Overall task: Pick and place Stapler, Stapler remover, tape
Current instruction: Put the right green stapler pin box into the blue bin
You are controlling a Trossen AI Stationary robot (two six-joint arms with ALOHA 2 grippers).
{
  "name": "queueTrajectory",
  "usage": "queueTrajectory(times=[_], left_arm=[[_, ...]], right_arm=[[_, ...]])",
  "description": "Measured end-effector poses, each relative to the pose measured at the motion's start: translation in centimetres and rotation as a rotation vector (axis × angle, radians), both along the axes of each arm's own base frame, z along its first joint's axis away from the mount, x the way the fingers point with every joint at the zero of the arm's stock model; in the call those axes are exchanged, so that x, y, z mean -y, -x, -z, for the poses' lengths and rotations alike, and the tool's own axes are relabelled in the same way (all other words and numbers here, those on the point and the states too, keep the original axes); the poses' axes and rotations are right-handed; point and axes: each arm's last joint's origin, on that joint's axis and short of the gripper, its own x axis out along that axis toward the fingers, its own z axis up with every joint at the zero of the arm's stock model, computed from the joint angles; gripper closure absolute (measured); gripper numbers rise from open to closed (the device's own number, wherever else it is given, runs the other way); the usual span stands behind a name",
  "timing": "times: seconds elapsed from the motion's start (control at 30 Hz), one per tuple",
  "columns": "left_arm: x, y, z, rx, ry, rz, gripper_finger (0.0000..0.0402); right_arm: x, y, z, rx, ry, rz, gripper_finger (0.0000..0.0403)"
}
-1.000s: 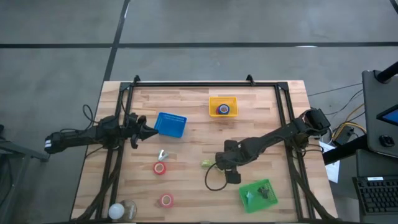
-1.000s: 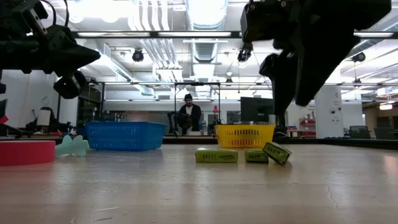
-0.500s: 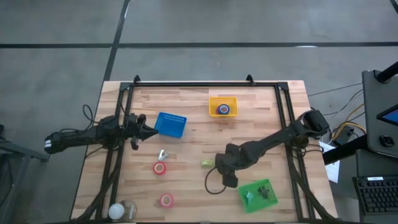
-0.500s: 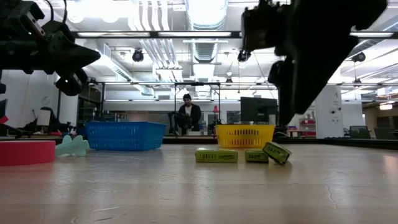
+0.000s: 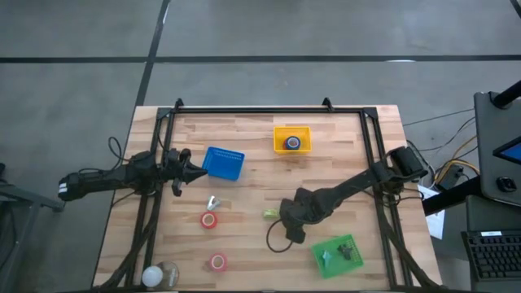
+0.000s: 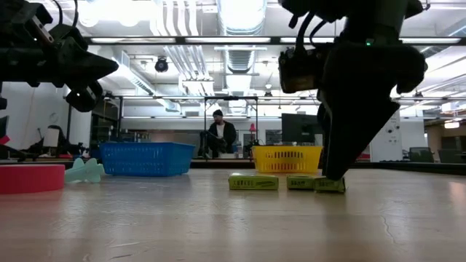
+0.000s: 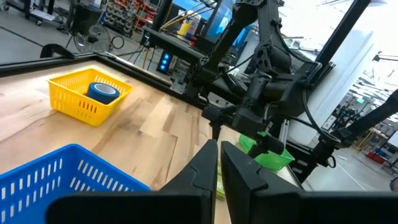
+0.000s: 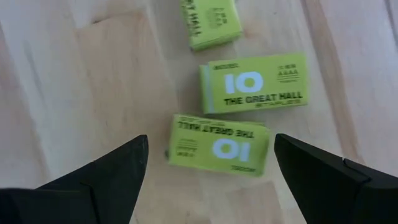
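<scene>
Three small lime-green staple boxes (image 8: pixel 252 90) lie flat on the table just right of its middle (image 5: pixel 271 214). My right gripper (image 8: pixel 210 149) is open, low over them, one finger on each side of the nearest box (image 8: pixel 217 146), with a gap at both sides. In the low view it reaches down to the table at that box (image 6: pixel 329 185). My left gripper (image 5: pixel 190 172) is shut and empty, held above the table beside the blue basket (image 5: pixel 224 163). A blue tape roll (image 5: pixel 293 143) lies in the yellow basket (image 5: pixel 291 130). Two red tape rolls (image 5: pixel 209 220) (image 5: pixel 216 261) and a pale stapler remover (image 5: pixel 212 203) lie on the table.
A green basket (image 5: pixel 338 252) with a pale item and a dark item stands at the near right, close to my right arm. A pale round object (image 5: pixel 159 275) sits at the near left corner. A black frame (image 5: pixel 244 109) borders the table. A person (image 6: pixel 220 135) sits far behind the table.
My right gripper has gone down toward the staple boxes and a little toward the table's left edge, until its fingers stand at table height around the nearest box. That box, tilted before, now lies flat.
</scene>
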Motion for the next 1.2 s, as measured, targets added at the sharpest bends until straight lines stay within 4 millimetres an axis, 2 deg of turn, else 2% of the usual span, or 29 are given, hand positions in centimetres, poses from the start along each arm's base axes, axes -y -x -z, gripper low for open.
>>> queueTrajectory(times=[0.4,0.77,0.97,1.07,1.2], left_arm=[[0.0,0.0,-0.1,0.007,0.004,-0.004,0.0378],[0.0,0.0,-0.1,0.013,0.003,-0.004,0.0378],[0.0,0.0,-0.1,0.015,0.003,-0.004,0.0378],[0.0,0.0,-0.1,0.016,0.032,-0.005,0.0378],[0.0,0.0,-0.2,0.016,0.097,-0.007,0.0378]], right_arm=[[0.5,0.9,1.3,-0.016,0.065,-0.017,0.0077],[0.5,0.8,1.5,0.007,0.159,-0.263,0.0078],[0.5,0.8,1.5,0.001,0.137,-0.278,0.0078],[0.4,0.8,1.5,0.0,0.126,-0.268,0.0091],[0.3,0.9,1.5,-0.002,0.109,-0.269,0.0133]])
